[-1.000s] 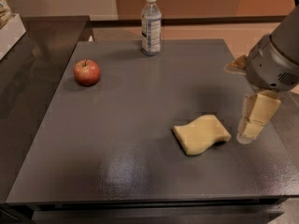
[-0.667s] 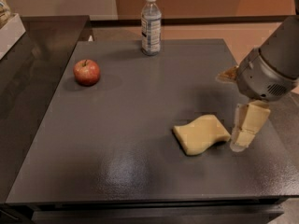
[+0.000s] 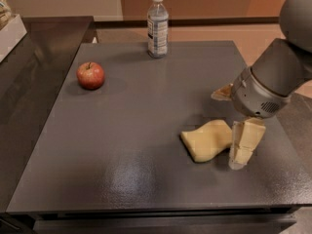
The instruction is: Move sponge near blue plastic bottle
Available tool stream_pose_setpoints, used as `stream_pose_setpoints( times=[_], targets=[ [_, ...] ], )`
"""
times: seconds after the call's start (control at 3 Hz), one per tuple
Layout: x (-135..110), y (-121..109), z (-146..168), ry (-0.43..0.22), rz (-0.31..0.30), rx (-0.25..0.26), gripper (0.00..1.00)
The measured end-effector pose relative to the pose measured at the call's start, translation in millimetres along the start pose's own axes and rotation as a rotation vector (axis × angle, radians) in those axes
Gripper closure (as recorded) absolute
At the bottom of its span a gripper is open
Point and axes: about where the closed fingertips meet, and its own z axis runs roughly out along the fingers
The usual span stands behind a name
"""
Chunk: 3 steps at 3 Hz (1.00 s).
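The pale yellow sponge (image 3: 207, 140) lies flat on the dark grey table (image 3: 146, 130), right of centre and toward the front. The blue plastic bottle (image 3: 157, 26), clear with a white cap and bluish label, stands upright at the table's far edge, far from the sponge. My gripper (image 3: 242, 147) hangs from the grey arm at the right, pointing down. It is open, just at the sponge's right end, with one cream finger (image 3: 246, 140) close beside the sponge. It holds nothing.
A red apple (image 3: 90, 75) sits on the left part of the table. A darker counter (image 3: 29, 72) adjoins the table on the left, with a white object (image 3: 9, 33) at its far end. The grey arm (image 3: 278, 77) overhangs the right edge.
My gripper has moved left and down toward the sponge's right end. The sponge, bottle and apple have not moved.
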Motion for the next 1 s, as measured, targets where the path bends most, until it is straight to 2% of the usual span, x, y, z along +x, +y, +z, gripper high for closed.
stream_pose_setpoints(
  times=[0.33, 0.67, 1.0],
  targets=[
    [-1.1, 3.7, 13.0, 0.002, -0.012, -0.027, 0.18],
    [-3.2, 4.2, 16.2, 0.006, -0.019, -0.036, 0.41],
    [-10.6, -0.8, 6.6, -0.004, -0.013, -0.014, 0.65]
  ],
)
